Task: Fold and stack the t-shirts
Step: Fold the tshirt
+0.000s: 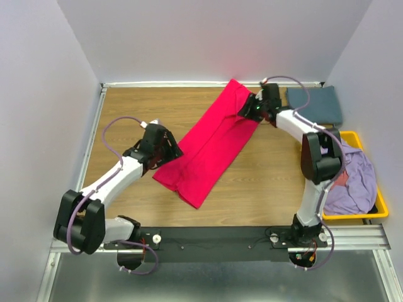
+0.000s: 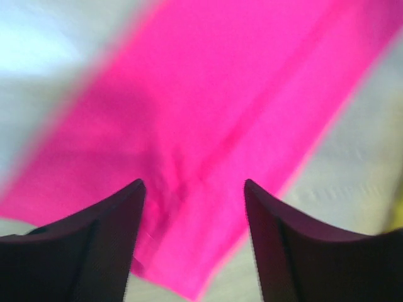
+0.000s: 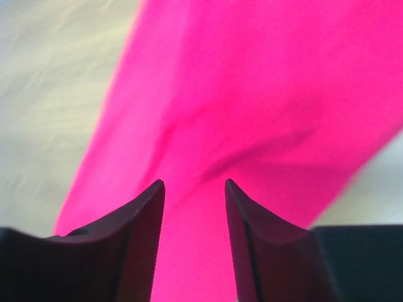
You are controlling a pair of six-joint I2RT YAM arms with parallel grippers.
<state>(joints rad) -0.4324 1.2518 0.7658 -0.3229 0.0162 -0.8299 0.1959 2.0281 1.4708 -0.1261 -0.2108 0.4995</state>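
The crimson-pink t-shirt (image 1: 211,145) lies as a long folded strip, diagonal across the table. It fills the left wrist view (image 2: 239,94) and the right wrist view (image 3: 271,94). My left gripper (image 1: 171,151) (image 2: 194,184) is open at the strip's near left edge, jaws wide apart over the cloth. My right gripper (image 1: 249,111) (image 3: 194,182) is open at the strip's far right edge, with cloth showing between its fingers. A folded slate blue-grey t-shirt (image 1: 316,104) lies at the back right. A lavender t-shirt (image 1: 357,182) and a bit of pinkish cloth (image 1: 340,178) are heaped in the bin.
The yellow plastic bin (image 1: 378,212) stands at the table's right edge beside the right arm. Grey walls close in the back and both sides. A metal rail (image 1: 252,236) runs along the near edge.
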